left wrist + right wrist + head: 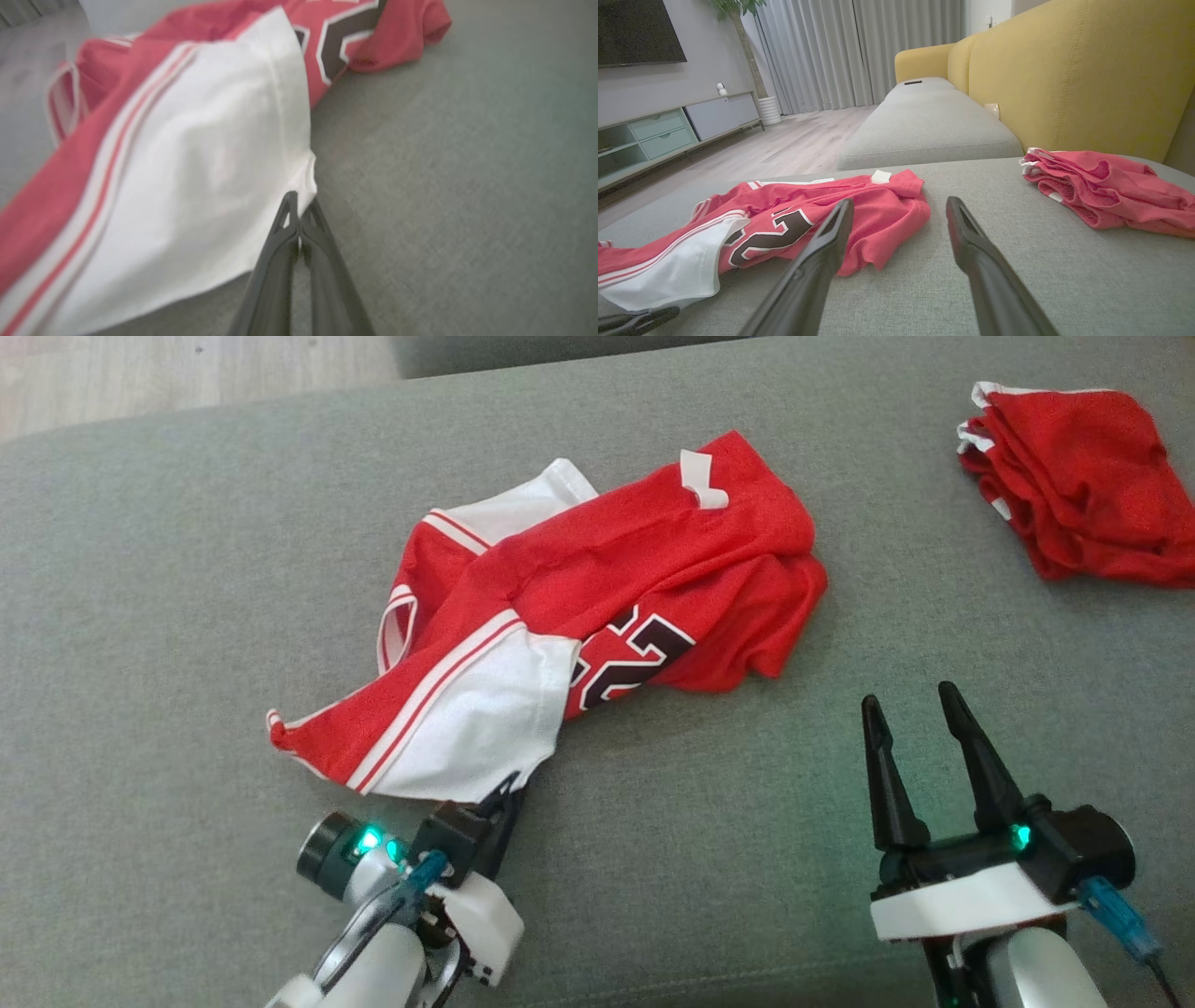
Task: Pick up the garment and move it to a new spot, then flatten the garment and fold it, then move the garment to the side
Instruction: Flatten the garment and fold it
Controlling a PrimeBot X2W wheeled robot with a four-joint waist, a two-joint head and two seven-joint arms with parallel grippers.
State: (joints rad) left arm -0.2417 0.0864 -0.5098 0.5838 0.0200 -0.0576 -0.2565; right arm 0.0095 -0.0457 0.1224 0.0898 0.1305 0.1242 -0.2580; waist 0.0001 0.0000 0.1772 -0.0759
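Garment (597,588), a red sports jersey with white side panels and dark numbers outlined in white, lies crumpled near the middle of the grey seat cushion (187,616). One white panel is spread toward the robot, and the red body is bunched up behind it. The left gripper (504,793) is low at the near corner of this white panel. In the left wrist view its two dark fingers (280,261) are pressed together, and their tips pinch the hem of the white cloth (196,154). The right gripper (908,693) is over bare cushion to the right of the jersey, apart from it, with its fingers spread wide and nothing between them. In the right wrist view the jersey is seen just beyond the left finger. A second red garment (1074,485), roughly folded, lies at the far right of the cushion, well apart from the jersey and close to the yellow backrest (1064,70).
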